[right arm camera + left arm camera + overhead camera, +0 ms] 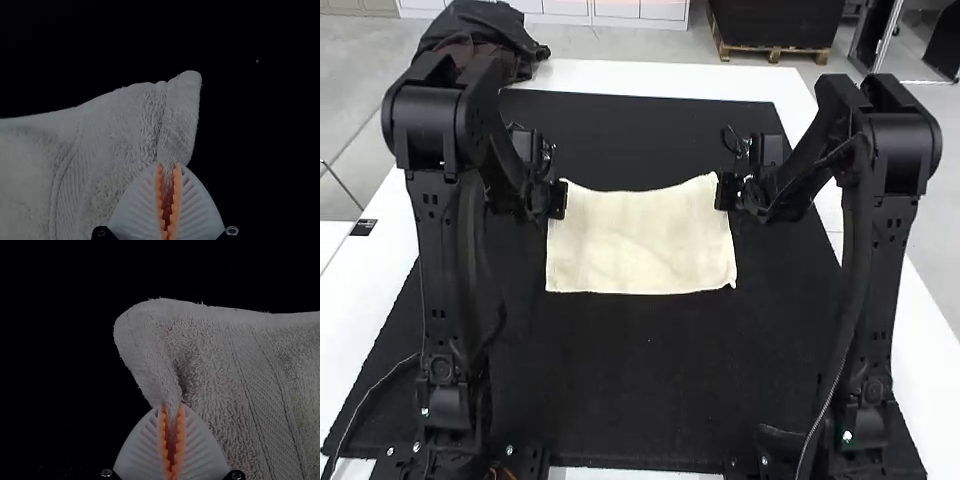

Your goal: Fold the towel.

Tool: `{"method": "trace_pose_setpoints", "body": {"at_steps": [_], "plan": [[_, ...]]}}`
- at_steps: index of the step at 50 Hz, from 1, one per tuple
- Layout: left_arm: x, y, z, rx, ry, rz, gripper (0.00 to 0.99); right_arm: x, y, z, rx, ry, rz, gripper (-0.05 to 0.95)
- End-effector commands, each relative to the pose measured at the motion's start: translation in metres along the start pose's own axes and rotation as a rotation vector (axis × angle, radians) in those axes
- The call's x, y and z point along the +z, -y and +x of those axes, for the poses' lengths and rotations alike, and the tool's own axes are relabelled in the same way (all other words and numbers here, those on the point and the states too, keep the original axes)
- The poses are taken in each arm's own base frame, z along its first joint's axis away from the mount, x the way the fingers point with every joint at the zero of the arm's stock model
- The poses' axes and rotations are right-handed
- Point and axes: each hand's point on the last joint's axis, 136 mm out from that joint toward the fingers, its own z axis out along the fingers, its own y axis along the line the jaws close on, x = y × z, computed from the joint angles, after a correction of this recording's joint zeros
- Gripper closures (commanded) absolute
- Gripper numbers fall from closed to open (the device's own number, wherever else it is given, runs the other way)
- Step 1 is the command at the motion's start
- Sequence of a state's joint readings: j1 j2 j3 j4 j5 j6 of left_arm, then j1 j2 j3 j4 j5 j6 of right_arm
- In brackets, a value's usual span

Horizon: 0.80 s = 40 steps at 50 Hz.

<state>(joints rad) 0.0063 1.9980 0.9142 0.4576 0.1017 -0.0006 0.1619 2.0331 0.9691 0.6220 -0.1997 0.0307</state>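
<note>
- High view: cream towel (640,245) extends over black mat (650,375), between left gripper (558,198) and right gripper (725,191).
- Left wrist view: left gripper (172,407) is nearly closed, clamping a towel corner.
- Right wrist view: right gripper (168,167) is nearly closed, clamping another corner.

Stands as a white table (670,78), covered over most of its top by a large black mat (650,390) — bare in strips along the far edge and both sides. Carries a dark, bunched cloth item (520,52) at the far left corner, plus a small, flat black piece (363,227) by the left edge — well apart from the bunched item.
</note>
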Motion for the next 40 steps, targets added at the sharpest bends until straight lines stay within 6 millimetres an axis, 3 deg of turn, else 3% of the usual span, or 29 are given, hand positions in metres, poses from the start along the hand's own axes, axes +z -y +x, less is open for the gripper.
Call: {"method": "trace_pose_setpoints", "body": {"at_steps": [1,17,40], "plan": [[-0.011,-0.010,-0.030,-0.001,0.057,-0.024,0.970,-0.013,0.006,-0.014,0.017,0.029,0.004,0.92],[-0.037,-0.002,-0.024,-0.006,0.031,0.006,0.970,-0.036,0.016,-0.010,0.014,0.004,0.007,0.92],[-0.085,0.009,-0.012,0.004,0.054,0.027,0.970,-0.064,0.000,-0.013,0.006,-0.002,-0.048,0.92]]}}
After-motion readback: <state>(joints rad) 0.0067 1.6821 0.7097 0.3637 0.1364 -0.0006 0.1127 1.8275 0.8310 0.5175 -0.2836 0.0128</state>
